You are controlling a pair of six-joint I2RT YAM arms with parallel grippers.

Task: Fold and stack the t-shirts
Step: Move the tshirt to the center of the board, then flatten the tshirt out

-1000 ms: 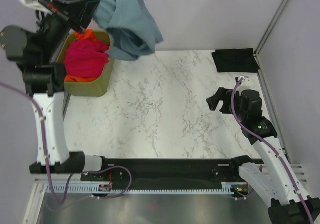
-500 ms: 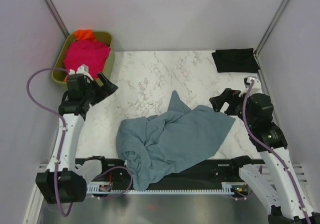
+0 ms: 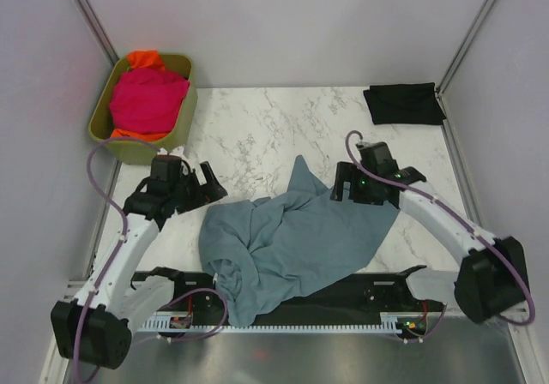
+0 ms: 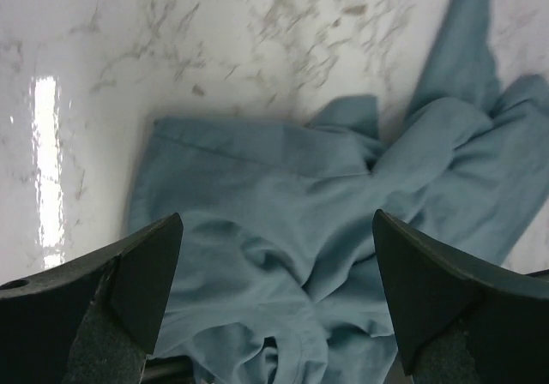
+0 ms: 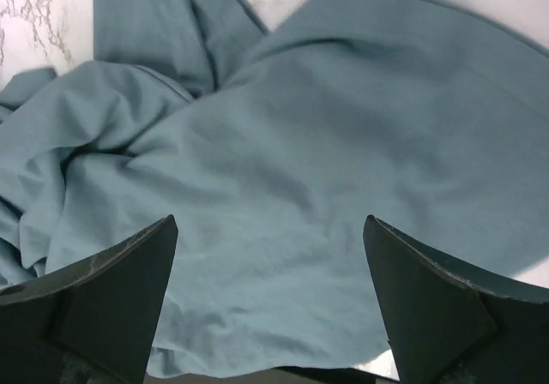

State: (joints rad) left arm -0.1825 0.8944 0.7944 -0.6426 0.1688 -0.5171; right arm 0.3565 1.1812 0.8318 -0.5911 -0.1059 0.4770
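A slate blue-grey t-shirt point(image 3: 292, 243) lies crumpled on the marble table, spilling over the near edge; it also fills the left wrist view point(image 4: 283, 230) and the right wrist view point(image 5: 326, 187). My left gripper point(image 3: 208, 187) hovers open just left of the shirt's upper left edge point(image 4: 276, 291), with nothing between its fingers point(image 4: 129, 281). Over the shirt's right corner my right gripper point(image 3: 347, 187) stands open and empty point(image 5: 270, 298). A black t-shirt point(image 3: 401, 104) lies folded at the back right. Magenta-pink point(image 3: 147, 99) and orange point(image 3: 144, 59) t-shirts sit in the bin.
The olive-green bin point(image 3: 183, 120) stands at the back left corner. Grey walls with metal posts enclose the table on three sides. A black rail point(image 3: 377, 290) runs along the near edge under the shirt's hem.
The left arm dropped the blue-grey shirt from high at the back onto the table, opened, and moved down beside it. The right arm swung left over the shirt's right corner.
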